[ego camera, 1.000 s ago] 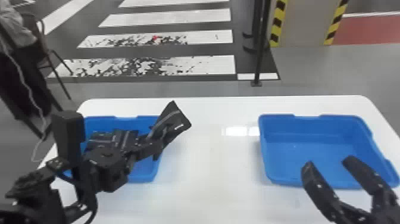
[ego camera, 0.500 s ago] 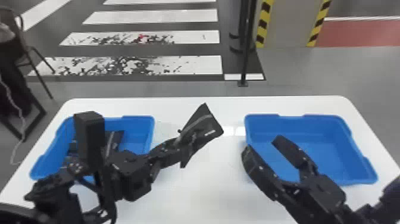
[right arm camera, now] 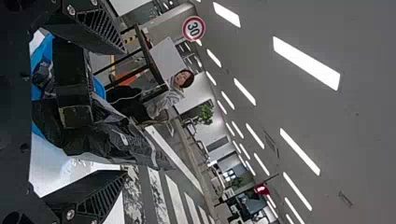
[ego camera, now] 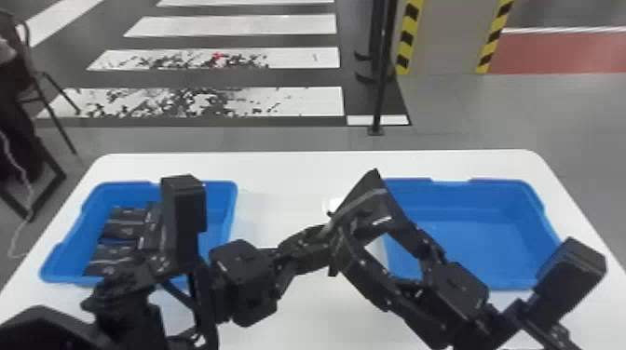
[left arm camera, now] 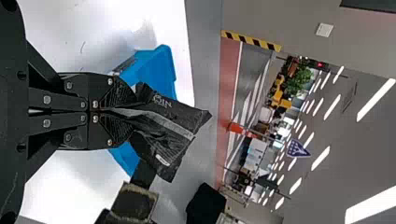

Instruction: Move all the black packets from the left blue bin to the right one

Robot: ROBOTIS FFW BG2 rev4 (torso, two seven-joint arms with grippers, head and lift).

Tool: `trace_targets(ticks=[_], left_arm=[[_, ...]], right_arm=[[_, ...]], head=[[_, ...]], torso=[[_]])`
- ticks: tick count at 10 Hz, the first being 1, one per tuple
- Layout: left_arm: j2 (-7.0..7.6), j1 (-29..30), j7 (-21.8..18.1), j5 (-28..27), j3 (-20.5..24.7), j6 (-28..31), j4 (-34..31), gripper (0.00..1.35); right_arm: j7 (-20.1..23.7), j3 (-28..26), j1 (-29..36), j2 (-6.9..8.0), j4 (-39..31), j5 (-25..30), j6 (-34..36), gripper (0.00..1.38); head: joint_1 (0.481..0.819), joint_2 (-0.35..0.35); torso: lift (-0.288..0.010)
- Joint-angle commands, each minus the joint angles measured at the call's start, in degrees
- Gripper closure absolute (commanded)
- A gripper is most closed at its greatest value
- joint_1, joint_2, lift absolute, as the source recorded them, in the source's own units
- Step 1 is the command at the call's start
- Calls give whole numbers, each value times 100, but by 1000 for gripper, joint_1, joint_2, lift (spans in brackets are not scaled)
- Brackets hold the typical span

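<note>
At the left, the blue bin (ego camera: 231, 195) still has work in it: several black packets (ego camera: 123, 230) lie close together on its floor, at least four that I can make out, and the arm in front may hide more. So the job looks nearer its start than its end.

Next comes the left claw (ego camera: 328, 235), out over the middle of the counter (ego camera: 289, 186). It is closed tight, pinching one edge of a single packet (ego camera: 368, 193), whose loose body sticks out to the right, up in the air between the two bins.

The right claw (ego camera: 370, 223) is spread wide, a finger to either side of that packet. I can't tell whether either finger touches it. It looks like a handover, with the right claw needing to close before the left one lets go.

Farthest right sits the other blue bin (ego camera: 484, 232), with no packet on the part of its floor I can see. Every visible packet, this one included, has yet to land there.
</note>
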Motion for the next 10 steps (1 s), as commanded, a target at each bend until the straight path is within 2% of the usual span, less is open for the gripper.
trace_targets(ticks=[1, 3, 4, 7, 8, 10], left_arm=[[9, -10, 0, 134, -119, 16, 15, 1205], [9, 18, 0, 191, -119, 30, 15, 1205], [9, 32, 0, 214, -119, 30, 15, 1205], [-8, 60, 26, 271, -108, -96, 15, 1205], [-52, 130, 79, 363, -51, -124, 15, 1145], [-228, 327, 132, 511, 223, -307, 86, 354]], right_arm=[[-6, 7, -109, 7, 148, -41, -108, 199], [-243, -16, -53, 34, 205, -349, -347, 1110], [-366, -16, 17, 60, 162, -407, -474, 1288], [-358, -16, 17, 60, 162, -407, -502, 1282], [-358, -16, 17, 60, 162, -418, -502, 1280], [-358, -165, -95, 69, 303, -441, -502, 1280]], head=[[695, 37], [695, 5], [695, -9], [695, -25], [695, -25], [695, -20]], torso=[[-154], [-154], [-154], [-154], [-154], [-154]])
